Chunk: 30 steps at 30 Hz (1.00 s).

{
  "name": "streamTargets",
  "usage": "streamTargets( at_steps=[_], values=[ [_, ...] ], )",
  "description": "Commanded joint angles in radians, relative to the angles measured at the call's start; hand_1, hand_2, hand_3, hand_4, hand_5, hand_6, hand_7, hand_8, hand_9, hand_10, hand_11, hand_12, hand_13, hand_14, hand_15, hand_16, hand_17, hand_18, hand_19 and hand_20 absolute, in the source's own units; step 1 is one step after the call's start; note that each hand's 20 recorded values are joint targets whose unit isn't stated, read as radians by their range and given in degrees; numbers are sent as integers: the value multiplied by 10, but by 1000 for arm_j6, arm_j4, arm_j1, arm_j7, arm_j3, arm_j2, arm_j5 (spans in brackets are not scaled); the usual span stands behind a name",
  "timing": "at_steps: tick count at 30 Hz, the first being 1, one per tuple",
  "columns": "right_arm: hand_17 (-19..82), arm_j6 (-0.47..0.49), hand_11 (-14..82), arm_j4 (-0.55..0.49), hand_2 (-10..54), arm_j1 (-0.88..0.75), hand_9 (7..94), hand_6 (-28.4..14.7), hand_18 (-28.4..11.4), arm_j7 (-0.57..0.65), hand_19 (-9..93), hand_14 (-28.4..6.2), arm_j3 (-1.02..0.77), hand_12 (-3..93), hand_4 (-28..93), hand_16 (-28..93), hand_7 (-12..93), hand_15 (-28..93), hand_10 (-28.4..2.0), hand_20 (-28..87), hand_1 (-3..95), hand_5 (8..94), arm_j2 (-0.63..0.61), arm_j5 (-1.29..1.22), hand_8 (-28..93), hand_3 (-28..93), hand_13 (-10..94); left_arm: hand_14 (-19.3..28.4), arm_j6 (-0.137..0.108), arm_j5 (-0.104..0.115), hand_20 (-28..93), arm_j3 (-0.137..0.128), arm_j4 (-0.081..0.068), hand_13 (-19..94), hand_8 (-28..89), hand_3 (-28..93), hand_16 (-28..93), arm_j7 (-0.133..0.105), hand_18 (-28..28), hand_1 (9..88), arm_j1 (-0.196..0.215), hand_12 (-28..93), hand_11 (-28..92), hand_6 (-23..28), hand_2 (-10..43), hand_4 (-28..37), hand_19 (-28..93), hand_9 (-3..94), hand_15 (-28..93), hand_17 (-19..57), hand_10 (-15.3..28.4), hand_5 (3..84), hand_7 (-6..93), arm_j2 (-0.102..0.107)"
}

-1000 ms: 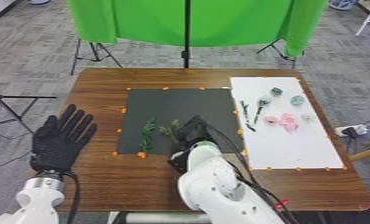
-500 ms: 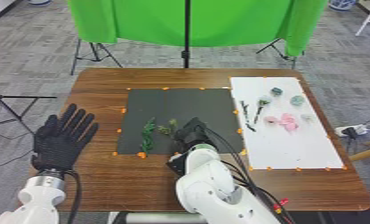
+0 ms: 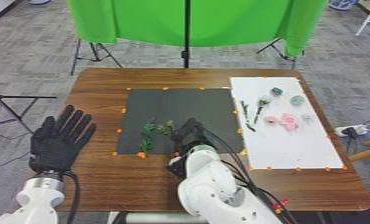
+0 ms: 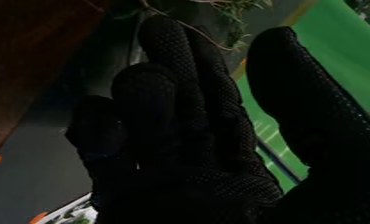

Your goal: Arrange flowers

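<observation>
My right hand (image 3: 190,133) is over the right half of the dark mat (image 3: 195,102), just right of a small green sprig (image 3: 165,128). A longer leafy green stem (image 3: 148,136) lies close by on the sprig's left. In the right wrist view, my right hand (image 4: 195,150) has its fingers partly curled and the thumb apart, with nothing pinched between them. Greenery (image 4: 233,17) and a thin stem show at its fingertips. My left hand (image 3: 57,145) is at the table's left side, fingers straight and spread.
On the white board (image 3: 292,150) at the right lie pink flowers (image 3: 289,121), a dark twig (image 3: 247,115), a stemmed flower (image 3: 262,103) and pale bluish-green blooms (image 3: 297,100). Orange tabs line both sheets. A green cloth (image 3: 235,25) hangs beyond the table (image 3: 101,190).
My right hand has shifted slightly left and toward the near edge. The small sprig has moved a little and lies nearer the longer stem. My left hand has barely moved.
</observation>
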<state>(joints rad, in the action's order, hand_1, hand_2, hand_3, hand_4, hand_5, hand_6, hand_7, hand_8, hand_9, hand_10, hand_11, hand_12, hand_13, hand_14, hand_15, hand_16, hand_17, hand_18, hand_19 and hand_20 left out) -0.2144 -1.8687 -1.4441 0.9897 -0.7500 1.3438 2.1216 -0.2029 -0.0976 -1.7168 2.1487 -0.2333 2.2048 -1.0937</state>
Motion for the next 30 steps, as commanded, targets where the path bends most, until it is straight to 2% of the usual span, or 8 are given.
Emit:
streamTargets(
  at_steps=[1, 10, 16, 18, 21, 23, 26, 30],
  values=[
    [440, 41, 317, -38, -68, -4, 761, -117, -273, -38, 932, -181, -4, 238, -145, 289, 88, 742, -210, 476, 409, 707, -38, 48, -100, 769, 679, 137, 19, 47, 165, -16, 6, 291, -72, 752, -26, -21, 140, 276, 32, 124, 149, 79, 198, -283, 285, 361, 270, -38, 138, 449, 93, -25],
    [449, 90, 332, -90, -62, 1, 769, -127, -273, -34, 932, -180, -59, 252, -145, 298, 75, 749, -207, 491, 401, 690, -91, -1, -101, 760, 688, 137, 19, 46, 168, -34, 16, 294, -72, 753, -28, -25, 142, 276, 56, 125, 150, 79, 199, -283, 289, 363, 279, -37, 138, 450, 94, -42],
    [448, 178, 342, -112, -42, -19, 771, -119, -270, -56, 932, -180, -56, 263, -146, 309, 76, 752, -206, 498, 389, 695, -92, 1, -101, 748, 688, 137, 8, 58, 168, -28, 11, 294, -72, 753, -29, -15, 142, 277, 47, 126, 153, 79, 199, -283, 289, 367, 282, -37, 139, 452, 94, -42],
    [442, 188, 337, -118, -27, -26, 766, -117, -269, -68, 932, -181, -49, 261, -146, 311, 74, 750, -208, 494, 380, 689, -106, 35, -100, 743, 683, 136, 16, 57, 168, -29, 9, 295, -72, 753, -29, -15, 142, 277, 45, 126, 154, 80, 199, -283, 290, 367, 283, -37, 139, 453, 95, -42],
    [436, 244, 294, -127, -10, -26, 766, -113, -267, -54, 932, -184, -57, 237, -146, 300, 75, 731, -213, 467, 367, 692, -115, 19, -95, 741, 675, 136, 13, 59, 169, -38, 12, 295, -72, 753, -30, -21, 142, 276, 57, 126, 155, 79, 199, -283, 289, 367, 283, -37, 140, 453, 96, -42],
    [437, 287, 228, -131, 15, -29, 786, -112, -266, -40, 932, -179, -71, 206, -144, 281, 81, 707, -218, 451, 350, 714, -110, -33, -98, 729, 686, 136, 13, 58, 169, -41, 13, 296, -73, 753, -30, -20, 142, 277, 62, 125, 155, 80, 199, -283, 289, 368, 283, -37, 140, 454, 96, -45],
    [443, 292, 164, -126, 31, -35, 791, -115, -264, -42, 932, -164, -61, 180, -140, 239, 83, 584, -226, 422, 338, 720, -102, -30, -104, 723, 741, 136, 13, 58, 169, -35, 13, 296, -73, 754, -31, -16, 142, 276, 60, 126, 157, 80, 199, -283, 289, 370, 283, -37, 140, 454, 95, -45],
    [441, 336, 132, -127, 40, -34, 769, -116, -264, -50, 932, -166, -50, 163, -139, 233, 84, 536, -231, 414, 334, 721, -92, -53, -104, 718, 748, 136, 7, 54, 169, -29, 10, 296, -72, 754, -31, -13, 142, 276, 52, 125, 158, 80, 200, -283, 289, 370, 284, -37, 140, 454, 96, -44]
  ],
)
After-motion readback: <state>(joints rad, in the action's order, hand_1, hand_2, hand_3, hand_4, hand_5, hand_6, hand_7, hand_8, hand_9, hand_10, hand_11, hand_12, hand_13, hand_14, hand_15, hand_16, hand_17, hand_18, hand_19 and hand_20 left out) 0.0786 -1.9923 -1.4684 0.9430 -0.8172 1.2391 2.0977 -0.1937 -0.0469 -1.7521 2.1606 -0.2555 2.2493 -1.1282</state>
